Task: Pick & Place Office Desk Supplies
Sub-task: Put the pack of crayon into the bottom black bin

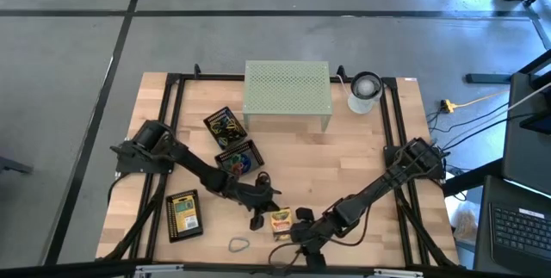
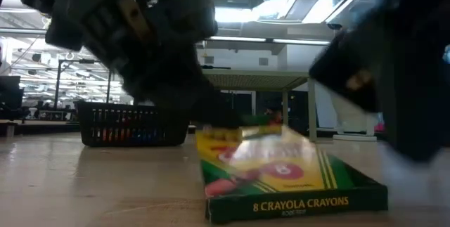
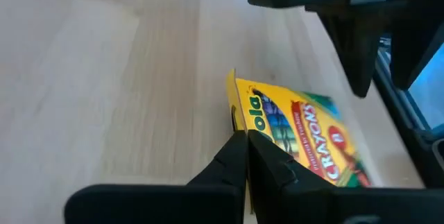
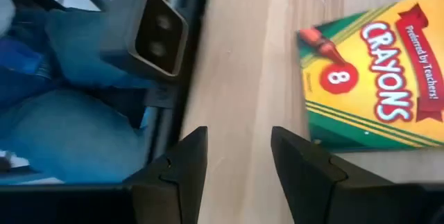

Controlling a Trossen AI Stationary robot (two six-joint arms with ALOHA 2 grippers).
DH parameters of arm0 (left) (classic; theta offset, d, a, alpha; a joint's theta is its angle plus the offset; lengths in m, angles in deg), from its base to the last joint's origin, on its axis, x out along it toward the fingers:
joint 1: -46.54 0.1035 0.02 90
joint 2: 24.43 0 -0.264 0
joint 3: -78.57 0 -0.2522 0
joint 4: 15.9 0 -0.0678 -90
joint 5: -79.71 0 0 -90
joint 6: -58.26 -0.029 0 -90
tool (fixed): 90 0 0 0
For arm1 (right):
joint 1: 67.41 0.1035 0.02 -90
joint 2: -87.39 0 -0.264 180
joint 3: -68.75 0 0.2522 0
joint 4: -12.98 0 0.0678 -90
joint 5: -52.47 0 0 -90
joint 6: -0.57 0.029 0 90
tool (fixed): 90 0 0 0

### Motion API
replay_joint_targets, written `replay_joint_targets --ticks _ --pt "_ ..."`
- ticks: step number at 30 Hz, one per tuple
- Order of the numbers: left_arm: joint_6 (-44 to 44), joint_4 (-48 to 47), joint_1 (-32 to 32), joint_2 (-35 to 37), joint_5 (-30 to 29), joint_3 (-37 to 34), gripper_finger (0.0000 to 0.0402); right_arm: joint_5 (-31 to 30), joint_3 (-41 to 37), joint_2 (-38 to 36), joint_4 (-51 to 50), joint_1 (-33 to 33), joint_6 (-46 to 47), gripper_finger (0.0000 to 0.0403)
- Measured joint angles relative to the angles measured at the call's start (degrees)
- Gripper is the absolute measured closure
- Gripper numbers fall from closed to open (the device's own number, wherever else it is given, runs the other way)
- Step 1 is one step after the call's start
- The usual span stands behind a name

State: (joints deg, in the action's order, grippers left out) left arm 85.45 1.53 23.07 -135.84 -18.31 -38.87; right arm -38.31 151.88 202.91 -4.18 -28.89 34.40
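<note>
Left claw (image 3: pixel 246 156) pressed together at the crayon box's (image 1: pixel 281 222) edge.
The box lies tilted near the counter's (image 1: pixel 362 157) front edge; the right claw (image 4: pixel 236 156) hovers just beside it, fingers spread, holding nothing.

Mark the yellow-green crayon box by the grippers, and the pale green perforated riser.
yellow-green crayon box (image 1: pixel 281 222), high view, top face.
pale green perforated riser (image 1: pixel 287 88), high view, centre of top.
</note>
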Motion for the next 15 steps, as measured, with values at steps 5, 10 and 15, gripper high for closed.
replay_joint_targets --ticks 5,10,15 --pt "-3.4 -5.4 0.0 5.4 -2.6 0.0 0.0399 -1.7 0.1 -3.7 -2.9 0.7 0.2 0.0238" --pt "-5.8 -15.3 -1.3 13.0 -8.7 0.0 0.0399 -7.0 0.1 -6.8 -3.8 2.1 -1.5 0.0238" --pt "-8.3 -21.3 -3.9 21.1 -13.8 0.1 0.04 -10.6 0.2 -7.6 -3.9 2.6 -3.0 0.0238"
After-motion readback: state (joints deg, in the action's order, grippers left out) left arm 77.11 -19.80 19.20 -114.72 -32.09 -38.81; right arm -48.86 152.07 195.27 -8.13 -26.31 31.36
